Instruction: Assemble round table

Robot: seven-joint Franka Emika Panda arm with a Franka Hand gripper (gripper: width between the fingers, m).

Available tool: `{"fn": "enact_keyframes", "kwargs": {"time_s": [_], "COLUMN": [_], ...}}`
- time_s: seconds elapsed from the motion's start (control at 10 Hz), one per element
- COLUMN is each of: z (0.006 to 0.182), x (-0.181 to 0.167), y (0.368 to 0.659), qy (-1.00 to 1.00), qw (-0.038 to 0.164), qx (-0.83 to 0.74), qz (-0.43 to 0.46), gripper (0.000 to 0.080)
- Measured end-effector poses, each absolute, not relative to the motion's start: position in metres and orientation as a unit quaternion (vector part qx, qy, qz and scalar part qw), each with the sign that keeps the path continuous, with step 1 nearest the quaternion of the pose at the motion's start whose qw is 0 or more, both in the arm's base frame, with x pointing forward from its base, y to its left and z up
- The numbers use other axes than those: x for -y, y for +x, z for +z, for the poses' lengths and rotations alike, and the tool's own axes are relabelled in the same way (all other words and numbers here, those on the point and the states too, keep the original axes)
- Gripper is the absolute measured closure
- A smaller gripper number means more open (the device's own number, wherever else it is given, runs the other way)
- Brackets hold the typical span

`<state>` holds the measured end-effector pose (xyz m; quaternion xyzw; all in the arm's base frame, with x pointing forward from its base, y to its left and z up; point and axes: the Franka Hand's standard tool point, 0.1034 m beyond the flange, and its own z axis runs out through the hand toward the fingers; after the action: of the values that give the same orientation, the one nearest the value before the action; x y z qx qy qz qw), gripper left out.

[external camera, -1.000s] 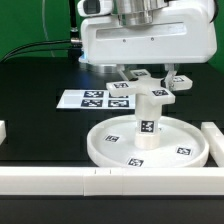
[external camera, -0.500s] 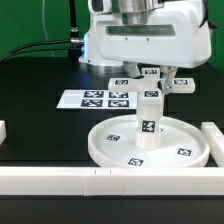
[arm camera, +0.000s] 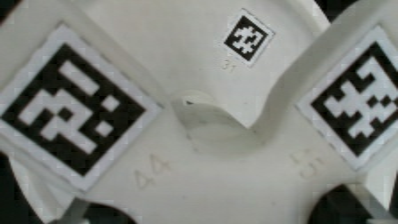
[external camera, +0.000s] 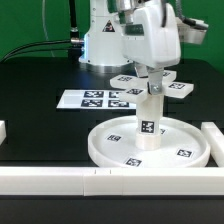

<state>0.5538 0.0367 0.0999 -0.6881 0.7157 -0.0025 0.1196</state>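
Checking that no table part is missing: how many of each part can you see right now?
Disc: 1
Leg: 1, upright on the disc
Cross piece: 1, atop the leg
Total: 3

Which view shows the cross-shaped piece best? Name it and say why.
The wrist view: the cross-shaped piece fills the picture, with its tags and the notch between two arms plain, though its outline is cut off. The exterior view shows the piece smaller, on top of the leg standing on the round disc, partly hidden by the gripper.
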Motion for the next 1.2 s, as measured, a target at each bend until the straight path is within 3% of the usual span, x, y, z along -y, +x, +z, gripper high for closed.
{"fn": "enact_keyframes", "kwargs": {"time_s": [0.3, 0.4, 0.6, 0.8, 1.2], "z": [0.100, 0.100, 0.108, 0.123, 0.117], "x": [-0.037, -0.038, -0.040, -0.037, -0.040], "y": [0.555, 0.555, 0.555, 0.558, 0.556], "qy": [-0.618, -0.610, -0.635, -0.656, -0.739], "qw": [0.126, 0.129, 0.130, 0.140, 0.134], "qx": [-0.776, -0.782, -0.761, -0.742, -0.661], "qz": [0.008, 0.012, 0.021, 0.016, 0.005], "gripper": [0.0347, 0.0196, 0.0157, 0.0151, 0.0150]}}
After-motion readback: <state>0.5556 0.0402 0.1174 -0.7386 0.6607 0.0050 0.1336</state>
